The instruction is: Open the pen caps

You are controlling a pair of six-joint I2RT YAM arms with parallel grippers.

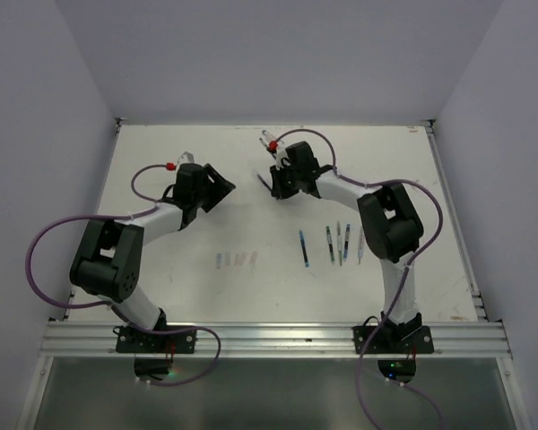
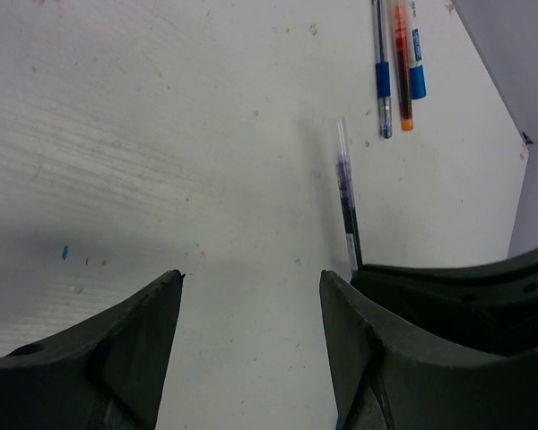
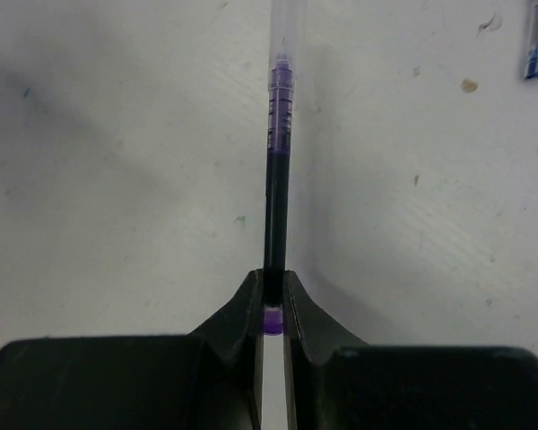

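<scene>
The right gripper (image 3: pixel 271 300) pinches a pen (image 3: pixel 278 179) that points to 12 o'clock, so I think the open, empty left gripper (image 2: pixel 251 278) must next grab its far end and pull.

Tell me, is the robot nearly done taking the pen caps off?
Not yet. A few small loose pieces near the left arm look like pulled-off caps. Right now the right hand pinches a purple-ink pen, and the left hand is open beside it. A few pens at the back of the table look left to do; whether they're capped is too small to see.
</scene>
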